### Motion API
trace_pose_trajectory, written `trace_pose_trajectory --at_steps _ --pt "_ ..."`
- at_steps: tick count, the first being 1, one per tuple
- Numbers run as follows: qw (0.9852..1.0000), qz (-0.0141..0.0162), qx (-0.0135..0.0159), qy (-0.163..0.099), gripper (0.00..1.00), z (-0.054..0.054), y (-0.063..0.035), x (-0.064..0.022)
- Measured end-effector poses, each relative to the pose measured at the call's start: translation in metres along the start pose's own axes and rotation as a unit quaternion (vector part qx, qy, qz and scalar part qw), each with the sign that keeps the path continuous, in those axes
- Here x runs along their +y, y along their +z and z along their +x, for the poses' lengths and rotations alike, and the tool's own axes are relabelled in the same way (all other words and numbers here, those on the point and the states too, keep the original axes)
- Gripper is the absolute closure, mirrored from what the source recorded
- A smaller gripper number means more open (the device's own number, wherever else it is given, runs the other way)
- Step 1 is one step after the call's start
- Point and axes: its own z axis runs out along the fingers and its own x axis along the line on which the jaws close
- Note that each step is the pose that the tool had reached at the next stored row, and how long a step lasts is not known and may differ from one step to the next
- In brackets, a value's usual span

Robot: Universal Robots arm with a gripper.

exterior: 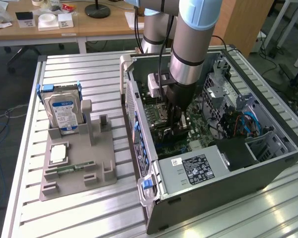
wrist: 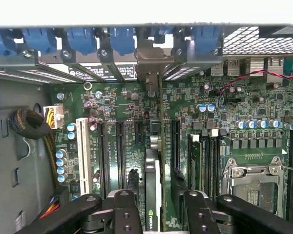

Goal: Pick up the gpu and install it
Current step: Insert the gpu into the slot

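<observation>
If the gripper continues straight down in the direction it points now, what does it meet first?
Most likely the gpu, which stands on edge between the open gripper fingers, over the motherboard slots. Depth is unclear, so I cannot tell whether the card is already seated.

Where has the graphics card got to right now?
The gpu stands on edge on the motherboard inside the case, between the open gripper's fingers, beside the empty expansion slots.
</observation>
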Motion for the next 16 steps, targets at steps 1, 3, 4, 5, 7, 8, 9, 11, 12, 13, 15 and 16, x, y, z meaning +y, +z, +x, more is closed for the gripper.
trace_pose_trajectory --at_steps 1,3,4,5,7,8,9,11,12,13,15,16 --pt "1.0 0.0 0.0 0.0 0.6 0.0 0.0 0.0" --pt "1.0 0.0 0.0 0.0 0.62 0.0 0.0 0.0" --pt "1.0 0.0 0.0 0.0 0.68 0.0 0.0 0.0" --pt "1.0 0.0 0.0 0.0 0.73 0.0 0.0 0.0" --pt "1.0 0.0 0.0 0.0 0.74 0.0 0.0 0.0" --pt "1.0 0.0 0.0 0.0 0.74 0.0 0.0 0.0" --pt "1.0 0.0 0.0 0.0 0.74 0.0 0.0 0.0" --pt "1.0 0.0 0.0 0.0 0.74 0.0 0.0 0.0" --pt "1.0 0.0 0.0 0.0 0.74 0.0 0.0 0.0" --pt "1.0 0.0 0.0 0.0 0.74 0.0 0.0 0.0" --pt "1.0 0.0 0.0 0.0 0.74 0.0 0.0 0.0" --pt "1.0 0.0 0.0001 0.0 0.74 -0.0002 -0.0001 0.0"
